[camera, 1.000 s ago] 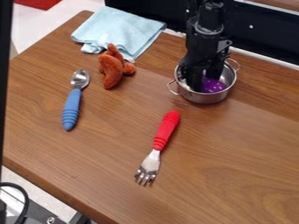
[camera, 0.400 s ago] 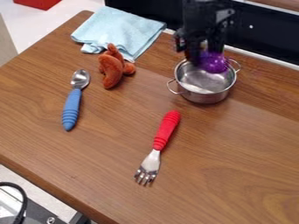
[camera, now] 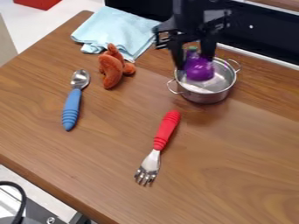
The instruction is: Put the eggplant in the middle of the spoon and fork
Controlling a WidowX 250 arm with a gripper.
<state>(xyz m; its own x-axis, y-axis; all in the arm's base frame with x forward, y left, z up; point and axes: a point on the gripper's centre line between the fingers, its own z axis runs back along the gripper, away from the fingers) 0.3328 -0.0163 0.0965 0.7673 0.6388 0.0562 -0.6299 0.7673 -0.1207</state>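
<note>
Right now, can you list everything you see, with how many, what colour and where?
eggplant: one, purple with a green top, raised over the pot
pot: one, silver, far side of the table
fork: one, red handle, metal head, near the middle
spoon: one, blue handle, metal head, left side
soft toy: one, reddish brown, between spoon and cloth
cloth: one, light blue, far left corner
table: one, brown wood, under these things
red object: one, beyond the table, top left
cable: one, black, bottom left
gripper: one, black, holding the eggplant
</note>
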